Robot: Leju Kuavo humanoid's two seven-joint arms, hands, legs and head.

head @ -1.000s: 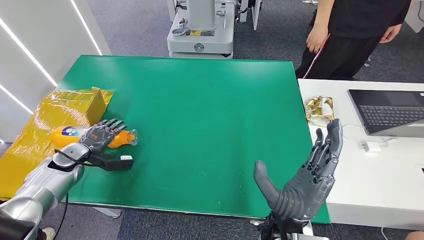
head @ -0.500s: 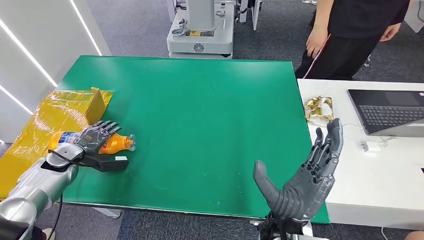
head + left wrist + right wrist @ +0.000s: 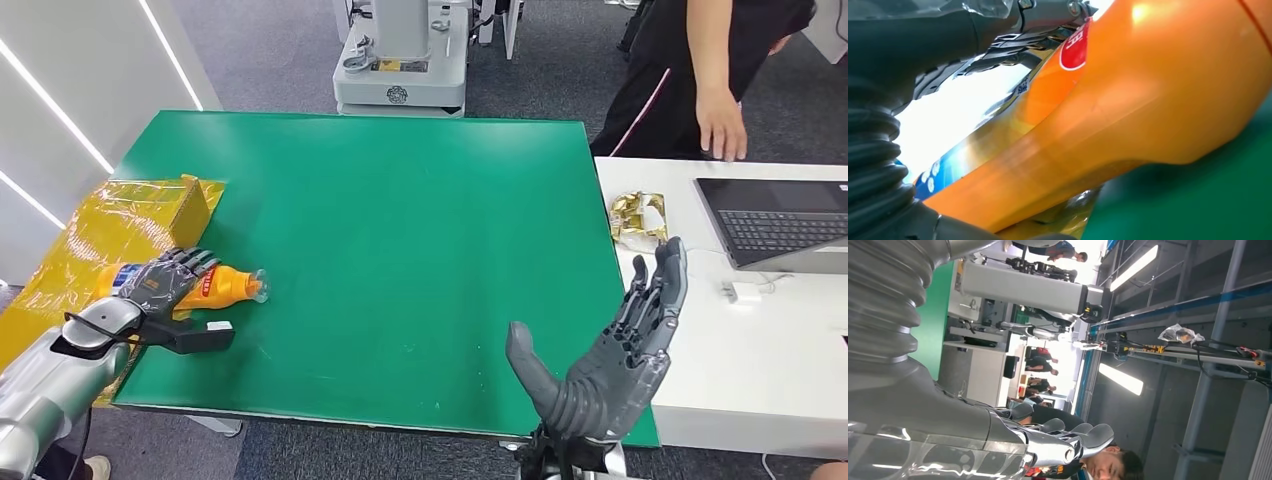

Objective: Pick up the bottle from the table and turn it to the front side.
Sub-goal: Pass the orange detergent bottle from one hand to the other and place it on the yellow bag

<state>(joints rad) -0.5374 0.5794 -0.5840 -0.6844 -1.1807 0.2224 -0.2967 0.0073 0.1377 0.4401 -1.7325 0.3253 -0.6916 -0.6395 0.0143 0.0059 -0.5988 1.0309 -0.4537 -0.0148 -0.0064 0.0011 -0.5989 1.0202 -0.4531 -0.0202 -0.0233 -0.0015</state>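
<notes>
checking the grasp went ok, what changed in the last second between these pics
The left hand, its fingers over the orange bottle, has drawn back toward the robot and the table's left edge, while the bottle has barely moved. A person's hand has reached toward the laptop. The right hand stayed raised and open.

Open green table (image 3: 400, 250) ahead, clutter crowding its left edge

A yellow box (image 3: 140, 215) stands just behind the left hand (image 3: 160, 285) and the bottle (image 3: 225, 285) under it, hemming that corner. The mat's middle and far side lie bare. The right hand (image 3: 610, 360) is raised, fingers spread, over the near right corner; beyond it a person's hand (image 3: 722, 125) reaches over a laptop (image 3: 775, 220).
</notes>
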